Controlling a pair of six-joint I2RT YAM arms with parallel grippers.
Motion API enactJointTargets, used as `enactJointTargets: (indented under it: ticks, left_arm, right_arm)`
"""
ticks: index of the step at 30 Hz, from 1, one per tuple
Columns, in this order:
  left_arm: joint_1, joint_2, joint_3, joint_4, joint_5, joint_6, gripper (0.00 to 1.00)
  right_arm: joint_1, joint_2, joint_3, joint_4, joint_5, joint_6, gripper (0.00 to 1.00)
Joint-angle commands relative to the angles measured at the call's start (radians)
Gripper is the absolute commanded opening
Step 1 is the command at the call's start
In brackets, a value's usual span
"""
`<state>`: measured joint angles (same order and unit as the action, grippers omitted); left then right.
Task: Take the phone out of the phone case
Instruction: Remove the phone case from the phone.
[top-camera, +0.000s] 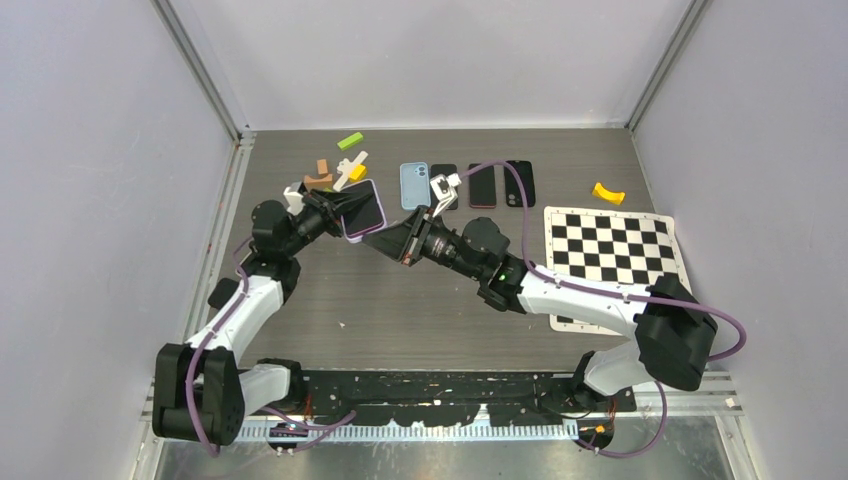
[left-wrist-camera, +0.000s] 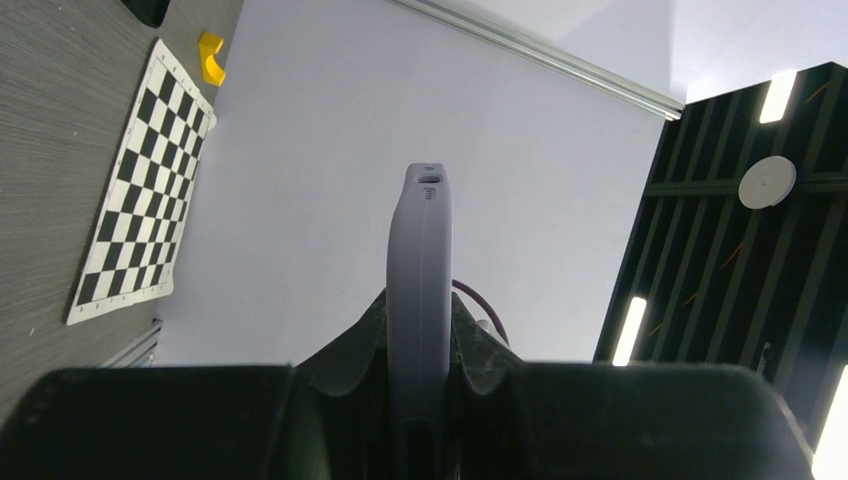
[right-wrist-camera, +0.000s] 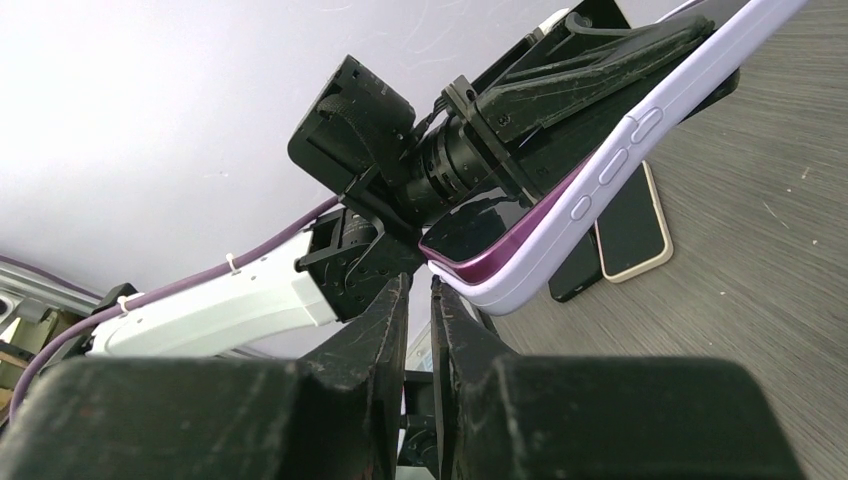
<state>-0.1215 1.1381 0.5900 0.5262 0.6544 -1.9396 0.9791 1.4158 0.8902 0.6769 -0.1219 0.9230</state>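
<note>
The phone, dark screen up, sits in a lilac phone case and is held tilted above the table. My left gripper is shut on its left end. In the left wrist view the case's edge stands upright between the fingers. My right gripper is at the phone's near right corner. In the right wrist view its jaws stand nearly together with nothing between them, and the right fingertip touches the case's corner, where a magenta phone rim shows.
A blue-cased phone and three dark phones lie in a row at the back. Small blocks and a green block lie at the back left. A checkerboard and a yellow piece are on the right.
</note>
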Motion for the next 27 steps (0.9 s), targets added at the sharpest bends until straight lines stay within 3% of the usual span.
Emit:
enactJointTargets:
  ticks: [1,5,11,16,21,27]
  left_arm:
    - [0.001,-0.055,0.003,0.072,0.025,-0.027,0.00]
    - [0.002,-0.054,-0.004,0.070,0.022,-0.028,0.00]
    - [0.001,-0.045,-0.005,0.089,0.027,-0.042,0.00]
    - [0.001,-0.053,-0.006,0.087,0.020,-0.049,0.00]
    - [0.001,-0.052,-0.007,0.096,0.017,-0.066,0.00]
    - [0.001,-0.054,-0.004,0.118,0.023,-0.085,0.00]
  right_arm:
    - [0.001,-0.005,0.018,0.078,0.045,-0.007,0.20]
    - [0.001,-0.008,-0.003,0.151,0.032,0.006,0.14]
    - [0.000,-0.002,-0.001,0.123,0.041,0.009,0.04]
    - [0.000,0.017,0.003,0.088,0.046,0.010,0.03]
    - [0.000,0.037,-0.010,0.093,0.027,0.008,0.08]
    - [0.000,0.044,-0.028,0.073,0.072,0.008,0.22]
